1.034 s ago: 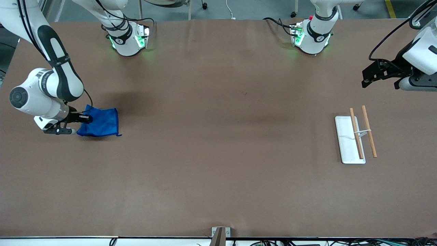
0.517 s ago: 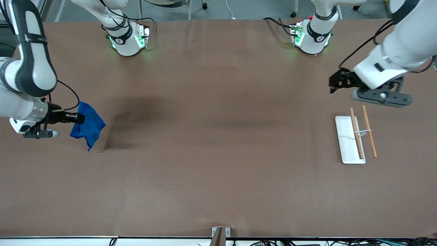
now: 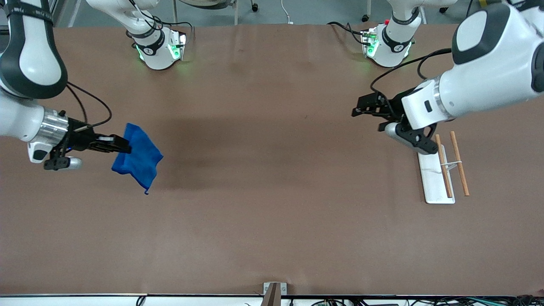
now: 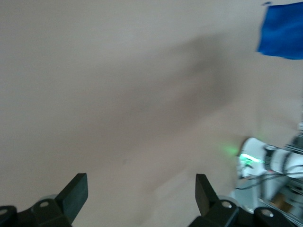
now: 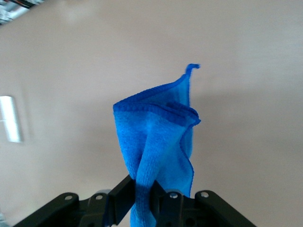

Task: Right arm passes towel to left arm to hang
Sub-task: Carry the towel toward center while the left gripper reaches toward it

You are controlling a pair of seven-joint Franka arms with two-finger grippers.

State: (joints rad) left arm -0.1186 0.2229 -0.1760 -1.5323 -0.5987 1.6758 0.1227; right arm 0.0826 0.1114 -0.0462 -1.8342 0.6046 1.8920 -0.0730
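**Towel held aloft by right arm; left arm empty**

The table (image 3: 272, 221) is covered with a plain brown sheet. Both arm bases are mounted along its edge farthest from the front camera.

The white tray (image 3: 430, 185) is laid flat toward the left arm's end of the table. Two wooden rods (image 3: 460, 169) are seen with it, one lying over the tray and one just beside its edge, joined by a thin white tie.

The towel (image 3: 140, 159), bright blue, is held clear of the table at the right arm's end. It is gathered at one edge and hangs in folds to a point, and a small loop tag (image 5: 191, 68) is seen at its free corner. A shadow is cast on the sheet beside it.

The right pincer (image 3: 126, 148) is pressed together on the gathered edge of the towel, over bare table.

The left pincer (image 3: 356, 111) is held in the air over bare table, near the tray. Its fingers (image 4: 75, 195) are spread wide and nothing is seen between them. The towel is well apart from it.
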